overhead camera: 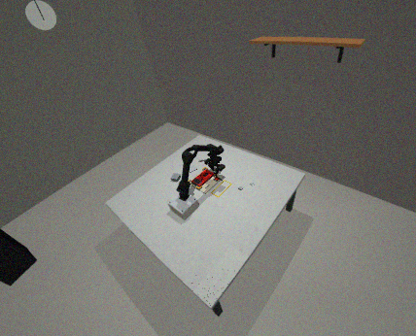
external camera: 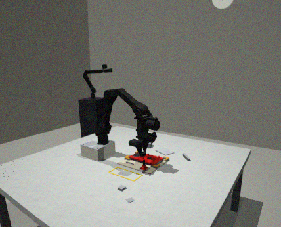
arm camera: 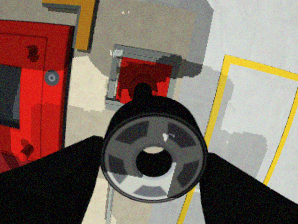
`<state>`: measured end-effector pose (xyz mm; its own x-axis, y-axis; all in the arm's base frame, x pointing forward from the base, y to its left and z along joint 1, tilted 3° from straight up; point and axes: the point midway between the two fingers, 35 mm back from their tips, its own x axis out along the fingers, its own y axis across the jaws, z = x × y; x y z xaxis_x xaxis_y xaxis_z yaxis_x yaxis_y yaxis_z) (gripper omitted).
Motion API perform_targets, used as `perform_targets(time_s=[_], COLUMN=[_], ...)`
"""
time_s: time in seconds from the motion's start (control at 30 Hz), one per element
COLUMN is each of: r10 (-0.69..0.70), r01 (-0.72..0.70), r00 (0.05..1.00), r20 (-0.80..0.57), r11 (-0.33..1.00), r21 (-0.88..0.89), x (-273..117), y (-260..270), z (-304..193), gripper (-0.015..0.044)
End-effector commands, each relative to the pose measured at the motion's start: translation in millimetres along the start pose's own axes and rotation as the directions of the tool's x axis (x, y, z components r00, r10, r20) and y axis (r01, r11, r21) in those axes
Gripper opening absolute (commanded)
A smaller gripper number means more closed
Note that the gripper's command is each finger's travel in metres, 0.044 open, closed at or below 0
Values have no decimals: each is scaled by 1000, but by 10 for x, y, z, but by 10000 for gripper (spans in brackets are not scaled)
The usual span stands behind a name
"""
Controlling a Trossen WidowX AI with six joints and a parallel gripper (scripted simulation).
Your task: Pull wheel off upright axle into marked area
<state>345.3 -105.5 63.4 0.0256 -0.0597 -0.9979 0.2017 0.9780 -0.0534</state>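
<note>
The wheel (arm camera: pixel 120 150) is held in the gripper (overhead camera: pixel 217 174) (external camera: pixel 142 153) (arm camera: pixel 152 155). One dark finger presses on each side of it, and the two fingers are part way apart, with the wheel filling the space. In the wrist view, its round face and middle hole show, and so does its dark, curved side.

The wheel is off the axle (external camera: pixel 144 163) (arm camera: pixel 143 90). The axle is a short black post. It stands up from a red square base (external camera: pixel 143 168) (arm camera: pixel 159 86), just beside the gripper and lower down. In the wrist view, the post peeks out past the wheel's top edge. Grey strips go around the red square.

Under the gripper is a flat, pale board (external camera: pixel 124 164) (arm camera: pixel 87 92). To the left of the gripper in the wrist view is a big red piece (overhead camera: pixel 207 173) (external camera: pixel 147 158) (arm camera: pixel 52 117) with a grey round spot on it. A yellow-orange corner piece (arm camera: pixel 86 32) is near its top.

To the right of the gripper in that view, a yellow line marks a box (overhead camera: pixel 225 189) (external camera: pixel 122 176) (arm camera: pixel 216 100) on the white table (overhead camera: pixel 203 243) (external camera: pixel 71 193). The wheel is not down in there. Grey shadow falls inside the lines.
</note>
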Motion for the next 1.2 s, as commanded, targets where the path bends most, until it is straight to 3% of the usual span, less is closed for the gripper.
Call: perform_targets(time_s=[0.0,0.73,1.17], r10=[0,-4,-4], r01=[0,4,4], r00=[1000,1000,1000], r20=[-2,-3,-3], r11=[1000,1000,1000], r21=[2,1,1], x=[-2,-58,176], y=[-145,-956,-980], z=[-60,-544,-559], gripper=[0,0,0])
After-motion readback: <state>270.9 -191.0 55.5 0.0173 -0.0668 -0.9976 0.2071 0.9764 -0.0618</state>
